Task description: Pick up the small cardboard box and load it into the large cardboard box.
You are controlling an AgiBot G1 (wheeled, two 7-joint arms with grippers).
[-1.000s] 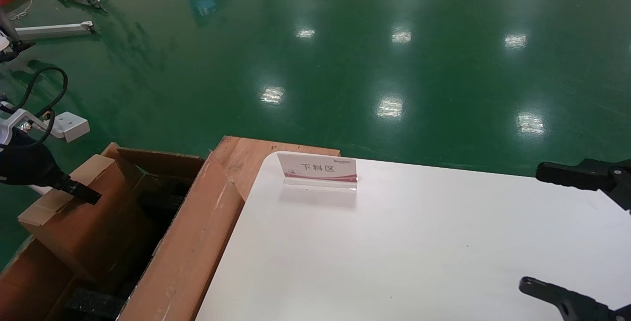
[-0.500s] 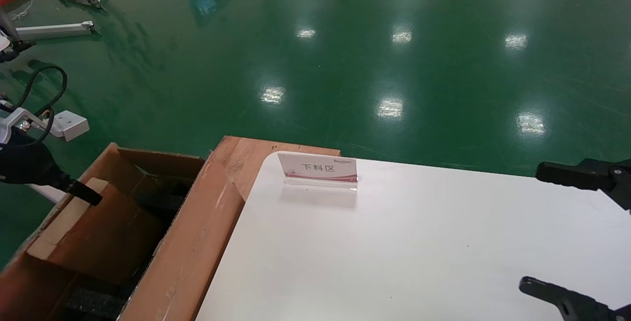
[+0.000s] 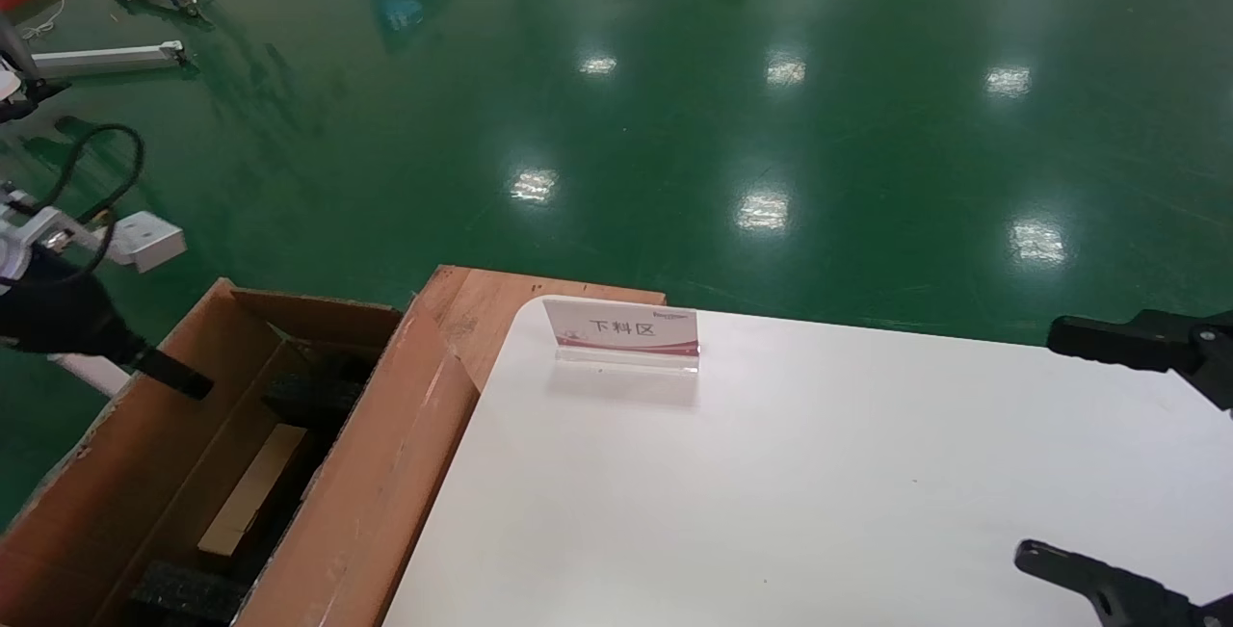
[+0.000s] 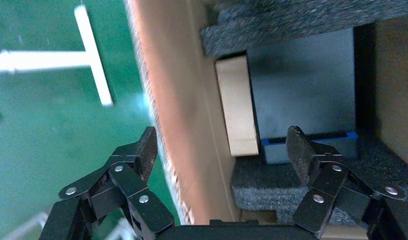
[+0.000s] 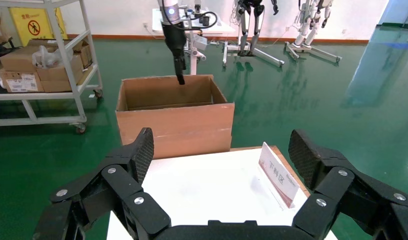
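Small cardboard box (image 3: pixel 252 491): flat, tan, inside large cardboard box (image 3: pixel 371 473).

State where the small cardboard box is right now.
In the head view, the small cardboard box lies deep inside the large cardboard box at lower left, between black foam blocks.

Two boxes (image 3: pixel 255 487) (image 3: pixel 385 473) — one sign (image 3: pixel 621 333)
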